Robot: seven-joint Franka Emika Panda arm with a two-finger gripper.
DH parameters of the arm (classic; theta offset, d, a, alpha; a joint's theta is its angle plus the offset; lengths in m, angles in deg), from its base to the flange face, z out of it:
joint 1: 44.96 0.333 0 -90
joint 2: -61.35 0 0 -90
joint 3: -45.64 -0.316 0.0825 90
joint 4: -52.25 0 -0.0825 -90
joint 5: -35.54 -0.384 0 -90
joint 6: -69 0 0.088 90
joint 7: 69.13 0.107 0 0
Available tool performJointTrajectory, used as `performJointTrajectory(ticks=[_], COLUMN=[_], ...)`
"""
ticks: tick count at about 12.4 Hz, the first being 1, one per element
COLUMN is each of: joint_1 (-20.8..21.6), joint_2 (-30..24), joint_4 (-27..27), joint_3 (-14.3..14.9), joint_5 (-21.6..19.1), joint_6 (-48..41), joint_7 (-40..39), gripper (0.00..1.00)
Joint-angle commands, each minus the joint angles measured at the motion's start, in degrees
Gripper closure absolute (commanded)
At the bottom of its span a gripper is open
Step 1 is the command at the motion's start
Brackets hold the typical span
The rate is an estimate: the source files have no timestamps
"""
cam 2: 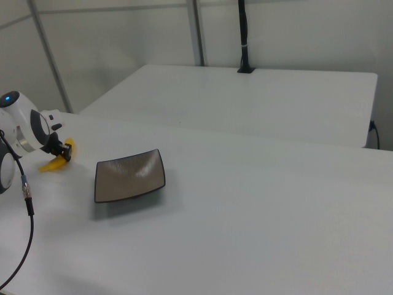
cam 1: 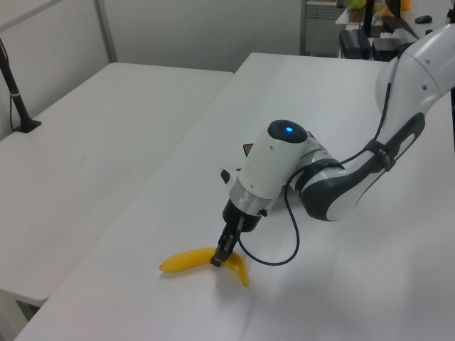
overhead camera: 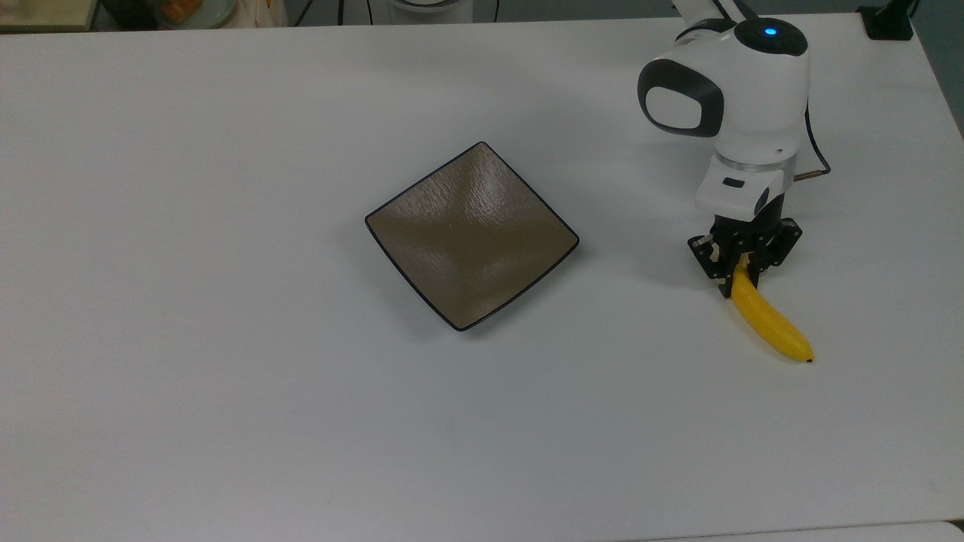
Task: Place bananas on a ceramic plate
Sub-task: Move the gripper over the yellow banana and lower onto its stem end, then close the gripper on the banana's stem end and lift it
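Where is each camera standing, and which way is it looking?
Top view: high above, looking down on the white table; arm and gripper closed on the banana, plate in the middle.
Left view: low at the banana's end of the table, looking along it; arm fills the middle, gripper on the banana.
Right view: on the plate's side, looking across; the arm's end at the right view's left edge.
All three share the banana.
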Motion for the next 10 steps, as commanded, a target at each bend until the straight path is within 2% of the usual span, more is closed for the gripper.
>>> performJointTrajectory(ticks=[1, 4, 6, 8, 10], joint_1=[-0.42, -2.00, -2.97, -4.20, -5.95], joint_2=[-0.08, -4.03, -5.71, -7.55, -11.14], joint_4=[-0.76, -0.06, -0.06, 0.03, 0.03], joint_3=[-0.04, -0.04, -0.04, -0.04, 0.22], joint_5=[1.47, 0.51, -0.20, -4.92, -11.15], joint_6=[0.30, -0.93, -6.18, -8.74, -16.97], joint_7=[1.47, 0.77, -1.68, -7.20, -16.15], gripper=[1.00, 1.00, 1.00, 1.00, 1.00])
